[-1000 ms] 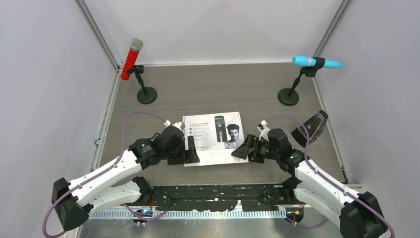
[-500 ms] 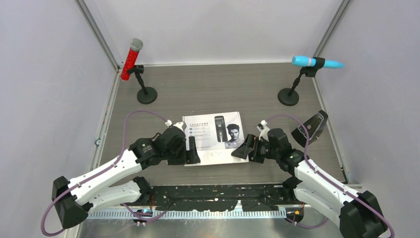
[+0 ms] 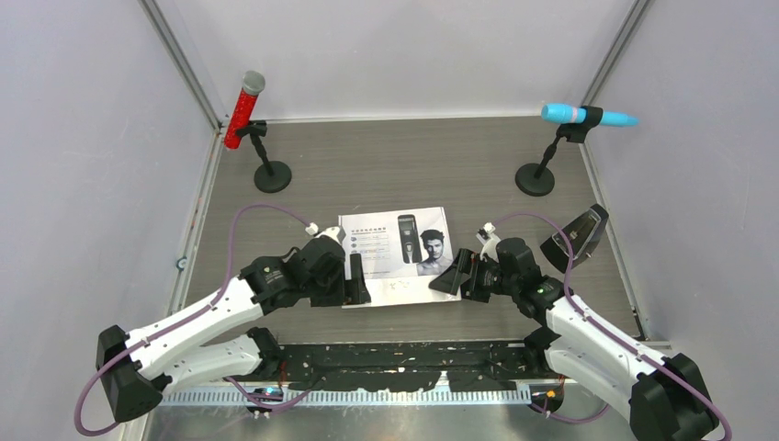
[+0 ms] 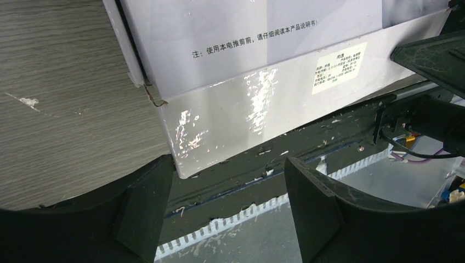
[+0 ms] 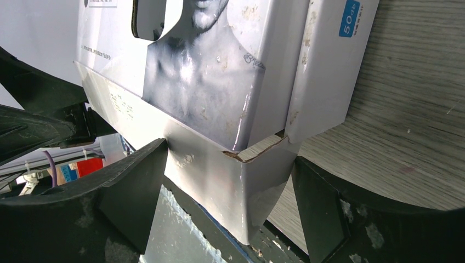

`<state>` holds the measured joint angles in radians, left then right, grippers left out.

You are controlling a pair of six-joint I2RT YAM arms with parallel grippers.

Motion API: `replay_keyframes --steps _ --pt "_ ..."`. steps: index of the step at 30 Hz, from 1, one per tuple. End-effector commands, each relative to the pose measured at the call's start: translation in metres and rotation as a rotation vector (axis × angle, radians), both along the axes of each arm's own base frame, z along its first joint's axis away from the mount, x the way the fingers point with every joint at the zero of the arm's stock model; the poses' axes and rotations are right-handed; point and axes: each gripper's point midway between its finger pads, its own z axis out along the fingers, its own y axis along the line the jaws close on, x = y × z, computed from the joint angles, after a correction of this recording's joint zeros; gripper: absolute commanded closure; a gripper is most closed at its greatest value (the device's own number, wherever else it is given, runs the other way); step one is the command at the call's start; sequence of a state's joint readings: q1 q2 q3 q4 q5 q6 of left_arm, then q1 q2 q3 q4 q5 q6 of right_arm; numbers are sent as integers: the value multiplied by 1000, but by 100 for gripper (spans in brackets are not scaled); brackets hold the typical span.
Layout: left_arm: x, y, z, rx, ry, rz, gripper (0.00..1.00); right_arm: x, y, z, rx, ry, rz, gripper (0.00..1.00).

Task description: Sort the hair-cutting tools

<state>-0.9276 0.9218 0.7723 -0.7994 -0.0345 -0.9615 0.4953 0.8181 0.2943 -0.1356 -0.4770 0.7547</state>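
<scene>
The clipper and comb attachments are not in view. A closed white box [image 3: 397, 250], printed with a clipper and a man's face, lies flat at the table's middle. My left gripper [image 3: 356, 280] is open at the box's near left corner. In the left wrist view [image 4: 227, 186] that corner [image 4: 181, 159] sits just beside one finger [image 4: 145, 203]. My right gripper [image 3: 459, 278] is open at the near right corner. In the right wrist view [image 5: 230, 164] the torn corner [image 5: 247, 175] lies between the jaws.
A red microphone [image 3: 244, 108] on a stand is at the back left, and a blue one [image 3: 588, 116] at the back right. A black wedge-shaped object [image 3: 574, 237] lies by the right wall. A black rail [image 3: 404, 354] runs along the table's near edge.
My left gripper has stayed in place at the box's corner. The right arm and the box have not moved.
</scene>
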Motion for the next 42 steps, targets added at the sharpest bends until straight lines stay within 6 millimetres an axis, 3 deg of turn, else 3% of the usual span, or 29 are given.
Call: replay_keyframes --steps 1,18,42 --pt "5 -11 17 -51 -32 2 23 5 7 16 49 -68 25 13" --pt "6 -7 7 -25 -26 14 23 5 6 10 40 -59 23 13" --pt "8 2 -23 10 -23 60 23 6 1 0 -5 -56 11 13"
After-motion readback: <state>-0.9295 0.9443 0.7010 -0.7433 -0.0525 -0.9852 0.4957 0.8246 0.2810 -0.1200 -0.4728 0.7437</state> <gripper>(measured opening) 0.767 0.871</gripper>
